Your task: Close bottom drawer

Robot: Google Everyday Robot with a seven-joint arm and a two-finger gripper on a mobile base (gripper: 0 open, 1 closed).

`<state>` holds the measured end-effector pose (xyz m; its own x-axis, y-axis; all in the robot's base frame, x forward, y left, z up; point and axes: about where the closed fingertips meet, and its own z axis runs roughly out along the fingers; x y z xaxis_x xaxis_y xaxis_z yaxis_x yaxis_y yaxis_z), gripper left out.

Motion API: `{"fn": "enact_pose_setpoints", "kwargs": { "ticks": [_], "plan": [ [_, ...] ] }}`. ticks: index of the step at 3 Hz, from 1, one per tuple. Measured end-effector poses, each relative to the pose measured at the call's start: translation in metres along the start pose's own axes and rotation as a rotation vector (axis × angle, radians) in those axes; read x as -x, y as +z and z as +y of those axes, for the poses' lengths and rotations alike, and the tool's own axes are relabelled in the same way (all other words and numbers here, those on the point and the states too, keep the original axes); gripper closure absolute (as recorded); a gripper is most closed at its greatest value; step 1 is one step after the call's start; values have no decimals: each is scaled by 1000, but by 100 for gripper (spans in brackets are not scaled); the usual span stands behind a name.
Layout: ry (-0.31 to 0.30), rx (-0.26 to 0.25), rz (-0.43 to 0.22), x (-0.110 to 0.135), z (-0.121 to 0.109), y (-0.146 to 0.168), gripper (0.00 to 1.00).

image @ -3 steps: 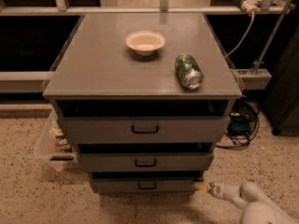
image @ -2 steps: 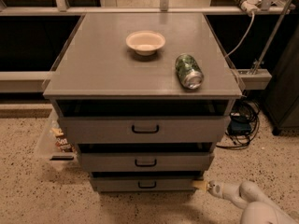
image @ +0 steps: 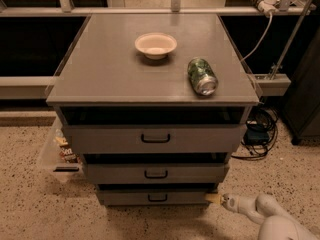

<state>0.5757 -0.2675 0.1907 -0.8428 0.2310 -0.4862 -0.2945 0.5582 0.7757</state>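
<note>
The bottom drawer [image: 155,197] is the lowest and narrowest grey front of three, with a small black bar handle [image: 157,198]. Its front sits about flush with the cabinet base, a dark gap above it. My gripper [image: 214,199] is low at the right, its yellowish tip touching the drawer front's right end. The white arm [image: 265,215] trails off to the lower right.
The middle drawer [image: 156,173] and top drawer [image: 155,139] stand above. A white bowl [image: 155,45] and a green can [image: 201,76] on its side lie on the cabinet top. A clear bin with snacks [image: 59,151] is at the left, cables [image: 257,134] at the right.
The gripper has edged slightly left against the bottom drawer's right end. The drawer front looks about the same.
</note>
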Motion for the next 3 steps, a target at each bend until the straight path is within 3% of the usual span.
{"fn": "enact_pose_setpoints", "kwargs": {
  "ticks": [1, 3],
  "plan": [
    [86, -8, 19, -48, -9, -44, 82],
    [102, -15, 5, -56, -13, -57, 34]
  ]
}}
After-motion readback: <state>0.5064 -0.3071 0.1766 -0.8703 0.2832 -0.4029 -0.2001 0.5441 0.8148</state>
